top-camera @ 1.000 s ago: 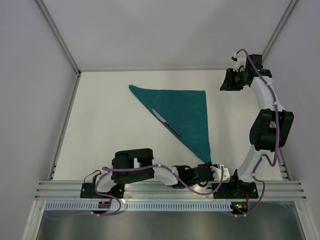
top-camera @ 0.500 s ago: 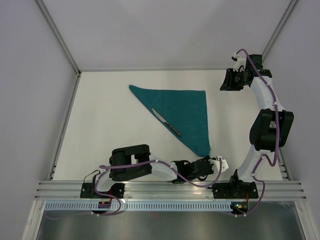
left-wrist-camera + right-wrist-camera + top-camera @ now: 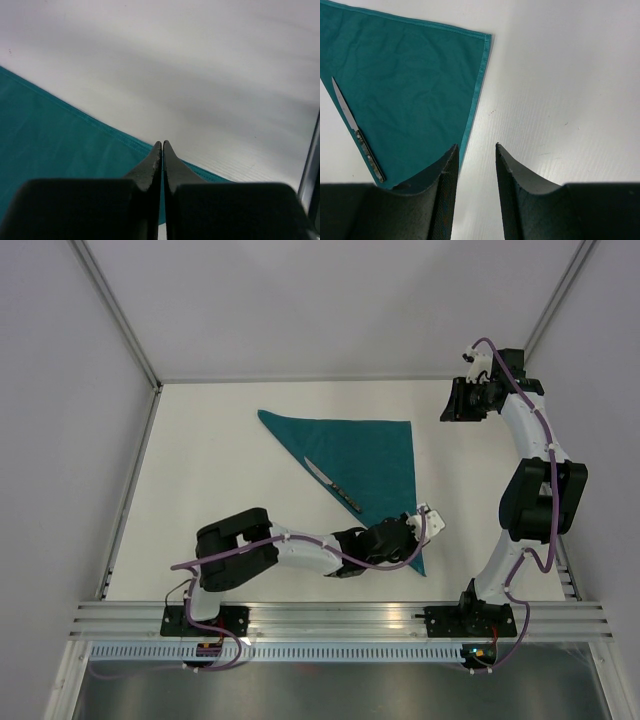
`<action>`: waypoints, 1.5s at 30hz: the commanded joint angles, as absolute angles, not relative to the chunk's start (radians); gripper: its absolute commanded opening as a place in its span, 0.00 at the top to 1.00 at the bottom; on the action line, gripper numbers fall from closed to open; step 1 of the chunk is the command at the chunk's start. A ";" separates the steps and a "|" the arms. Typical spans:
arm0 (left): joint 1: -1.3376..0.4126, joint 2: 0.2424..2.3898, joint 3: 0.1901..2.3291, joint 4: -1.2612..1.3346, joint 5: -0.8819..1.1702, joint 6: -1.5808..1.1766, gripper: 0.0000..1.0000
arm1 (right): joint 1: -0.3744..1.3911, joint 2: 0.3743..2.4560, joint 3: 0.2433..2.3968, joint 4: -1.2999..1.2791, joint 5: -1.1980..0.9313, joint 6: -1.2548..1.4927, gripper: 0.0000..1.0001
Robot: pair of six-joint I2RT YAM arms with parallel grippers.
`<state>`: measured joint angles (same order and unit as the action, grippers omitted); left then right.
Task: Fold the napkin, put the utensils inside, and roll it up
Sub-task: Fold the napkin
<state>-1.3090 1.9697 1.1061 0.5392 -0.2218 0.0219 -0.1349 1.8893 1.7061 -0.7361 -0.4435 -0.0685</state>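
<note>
Two pincers, one napkin (image 3: 370,455) and one knife (image 3: 333,485) share your desk (image 3: 220,470). Your left pincer (image 3: 162,144) is pressed together, tips low over the napkin's hem; it holds nothing. The napkin, folded into a triangle, spreads to its left, with the knife on the long edge. Your right pincer (image 3: 476,146) stands spread, holding nothing, with the napkin's corner ahead-left.
</note>
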 commanded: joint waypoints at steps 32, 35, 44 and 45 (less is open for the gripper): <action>-1.500 2.083 1.094 0.594 -0.373 0.282 0.52 | -0.141 1.818 1.649 -0.693 -0.420 -0.097 0.58; -1.500 2.092 1.097 0.595 -0.377 0.287 0.52 | -0.141 1.815 1.646 -0.690 -0.423 -0.098 0.59; -1.500 2.103 1.111 0.581 -0.390 0.302 0.52 | -0.143 1.813 1.637 -0.684 -0.430 -0.097 0.59; -1.500 2.105 1.112 0.581 -0.390 0.302 0.53 | -0.143 1.813 1.635 -0.684 -0.431 -0.098 0.58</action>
